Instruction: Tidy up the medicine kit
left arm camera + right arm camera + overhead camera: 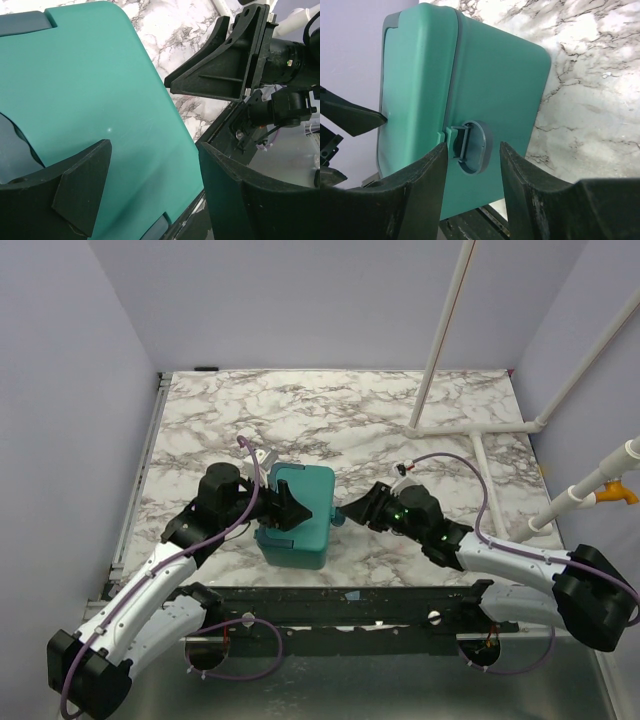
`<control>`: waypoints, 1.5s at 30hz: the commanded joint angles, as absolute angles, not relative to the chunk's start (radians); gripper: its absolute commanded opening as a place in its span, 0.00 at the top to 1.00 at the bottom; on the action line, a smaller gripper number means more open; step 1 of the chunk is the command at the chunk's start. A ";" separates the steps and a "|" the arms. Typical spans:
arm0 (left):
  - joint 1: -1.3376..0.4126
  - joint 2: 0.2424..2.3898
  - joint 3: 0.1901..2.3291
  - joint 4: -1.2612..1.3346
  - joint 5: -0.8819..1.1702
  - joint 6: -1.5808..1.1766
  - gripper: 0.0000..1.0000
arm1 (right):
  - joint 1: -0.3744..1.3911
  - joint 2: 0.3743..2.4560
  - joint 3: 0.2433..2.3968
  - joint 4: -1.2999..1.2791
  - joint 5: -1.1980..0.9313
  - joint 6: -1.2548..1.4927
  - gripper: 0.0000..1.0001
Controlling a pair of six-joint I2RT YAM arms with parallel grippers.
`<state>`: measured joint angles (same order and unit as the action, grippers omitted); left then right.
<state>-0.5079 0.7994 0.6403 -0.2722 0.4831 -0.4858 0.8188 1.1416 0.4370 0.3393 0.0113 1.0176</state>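
The medicine kit [300, 510], a teal-green box with its lid down, sits on the marble table near the front edge. My left gripper [285, 508] is open and hovers low over the lid [90, 90]. In the left wrist view [155, 185] one finger is above the lid and the other is past the box's edge. My right gripper [347, 512] is open at the box's right side. In the right wrist view [472, 172] its fingers straddle the grey oval latch [472, 147] without touching it. The kit [490, 80] fills the middle of that view.
A black rail [400, 605] runs along the table's near edge, just in front of the box. White pipes [470, 425] stand and lie at the back right. Lilac walls close in the left, back and right. The right gripper also shows in the left wrist view [220, 70].
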 commanded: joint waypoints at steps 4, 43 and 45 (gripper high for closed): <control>-0.512 0.807 0.617 -0.248 0.506 -0.489 0.27 | 0.816 1.182 0.401 0.459 -0.025 1.076 0.52; -0.512 0.819 0.607 -0.249 0.505 -0.486 0.27 | 0.817 1.235 0.342 0.625 -0.040 1.148 0.77; -0.512 0.817 0.607 -0.250 0.504 -0.485 0.27 | 0.818 1.231 0.343 0.625 -0.040 1.143 0.82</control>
<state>-0.5079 0.8112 0.6266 -0.2298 0.4881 -0.4877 0.8188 1.2488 0.3565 0.6094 -0.0425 1.1519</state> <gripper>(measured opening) 0.730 0.214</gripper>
